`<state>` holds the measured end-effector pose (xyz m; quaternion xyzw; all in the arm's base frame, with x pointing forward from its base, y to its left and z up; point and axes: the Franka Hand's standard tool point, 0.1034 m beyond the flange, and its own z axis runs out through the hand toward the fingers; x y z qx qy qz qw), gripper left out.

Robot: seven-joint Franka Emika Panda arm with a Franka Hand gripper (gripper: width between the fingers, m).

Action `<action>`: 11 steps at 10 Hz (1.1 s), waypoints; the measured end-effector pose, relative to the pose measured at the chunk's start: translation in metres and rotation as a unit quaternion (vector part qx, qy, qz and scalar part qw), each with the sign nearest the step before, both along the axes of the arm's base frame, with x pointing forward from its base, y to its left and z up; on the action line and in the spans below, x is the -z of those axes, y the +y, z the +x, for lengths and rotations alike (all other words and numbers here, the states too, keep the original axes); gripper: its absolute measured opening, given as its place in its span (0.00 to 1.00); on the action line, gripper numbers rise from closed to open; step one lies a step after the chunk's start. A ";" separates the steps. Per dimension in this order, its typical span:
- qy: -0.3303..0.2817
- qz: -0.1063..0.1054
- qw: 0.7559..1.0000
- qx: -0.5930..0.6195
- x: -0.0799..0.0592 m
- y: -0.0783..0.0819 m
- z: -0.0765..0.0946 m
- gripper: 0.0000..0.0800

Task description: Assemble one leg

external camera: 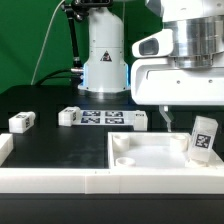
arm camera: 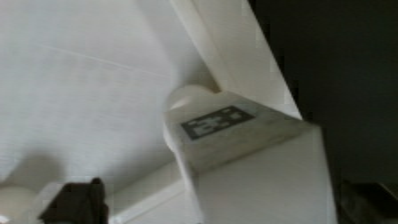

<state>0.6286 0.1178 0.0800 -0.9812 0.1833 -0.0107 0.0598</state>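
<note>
The leg (external camera: 203, 138), a small white block with a black-and-white tag, stands tilted at the exterior view's right. Its lower end is on the large flat white panel (external camera: 150, 152). My gripper (external camera: 190, 120) comes down over it and is wide open. In the wrist view the leg (arm camera: 240, 140) fills the middle, tag facing the camera. Its far end sits at a round corner socket (arm camera: 192, 96) of the panel (arm camera: 89, 90). One dark finger (arm camera: 75, 200) shows beside the leg. The other is on the opposite side, so my gripper's middle (arm camera: 222, 208) falls on the leg.
Two more legs (external camera: 22, 121) (external camera: 70, 116) lie on the black table at the exterior view's left. The marker board (external camera: 108, 119) lies behind the panel with a white block (external camera: 140, 122) at its end. A white rail (external camera: 60, 180) runs along the front. The arm's base (external camera: 103, 50) stands at the back.
</note>
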 end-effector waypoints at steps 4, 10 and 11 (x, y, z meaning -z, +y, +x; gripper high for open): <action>-0.018 -0.013 0.993 -0.120 0.007 -0.004 -0.002 0.70; -0.017 -0.012 0.994 -0.106 0.007 -0.004 -0.002 0.36; -0.016 -0.008 0.996 -0.092 0.008 -0.006 -0.002 0.36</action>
